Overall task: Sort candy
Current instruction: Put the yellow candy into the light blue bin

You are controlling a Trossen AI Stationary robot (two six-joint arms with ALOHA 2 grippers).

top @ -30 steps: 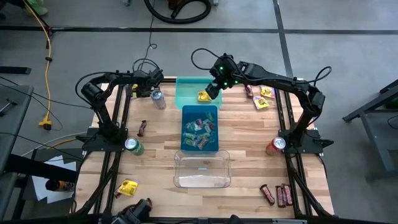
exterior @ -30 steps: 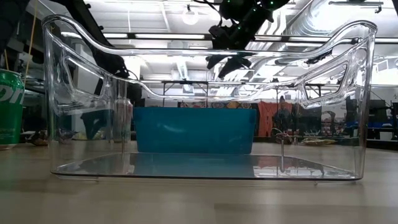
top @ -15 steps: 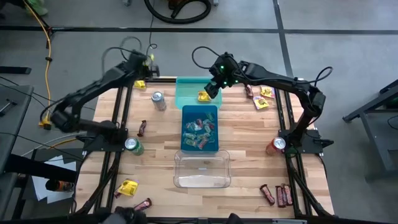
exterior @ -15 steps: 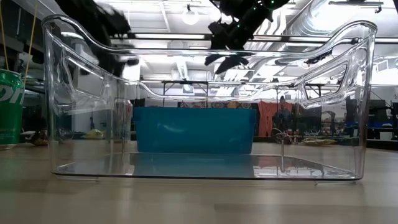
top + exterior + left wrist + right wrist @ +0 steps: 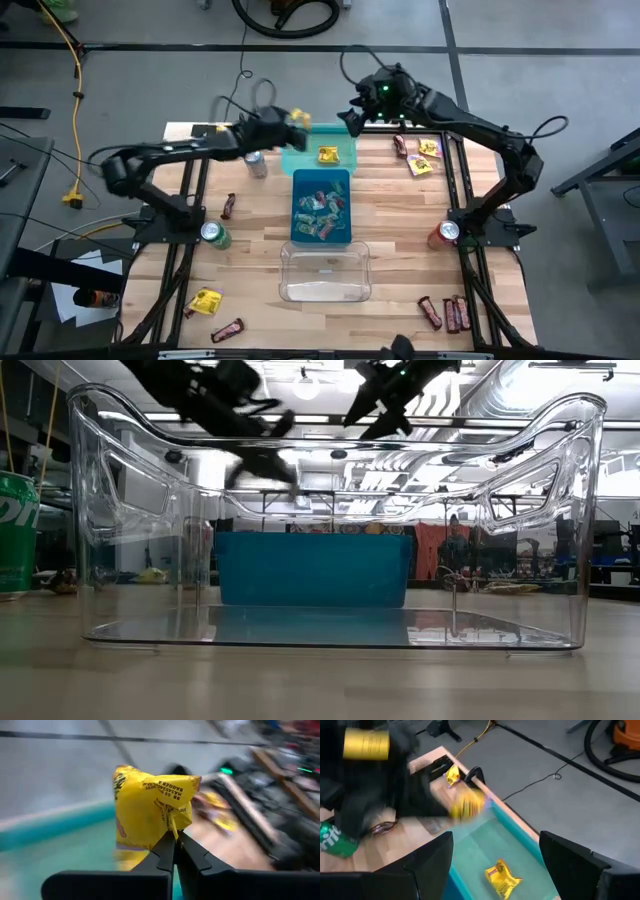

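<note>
While my left end effector [image 5: 175, 837] is pinching a yellow candy packet [image 5: 152, 805] between its pressed-together fingers, it is hanging over the near-left edge of the teal bin [image 5: 335, 140], with the packet sticking up past my fingertips. Just below and ahead of it, inside that teal bin, another yellow packet [image 5: 327, 155] is lying on the floor of the bin. Just beside my left end effector, on the wooden surface [image 5: 400, 220], a silver can [image 5: 256, 165] is standing.

My right end effector [image 5: 352, 122] is hovering at the far edge of the teal bin with its fingers spread wide and nothing between them. Out past it, toward my right, yellow packets [image 5: 424, 158] and a dark bar [image 5: 401, 146] are lying on the surface.

Farther from both end effectors, a blue bin [image 5: 321, 207] full of mixed green, pink and red candy is sitting next to the teal one, and a clear bin [image 5: 325, 272] beyond that is sitting next to it. Dark red-brown bars [image 5: 447, 313] are lying by the front right corner, one yellow packet [image 5: 205, 301] and a bar [image 5: 228, 329] by the front left, and a green can [image 5: 214, 235] and a red can [image 5: 443, 234] are standing at the sides.
</note>
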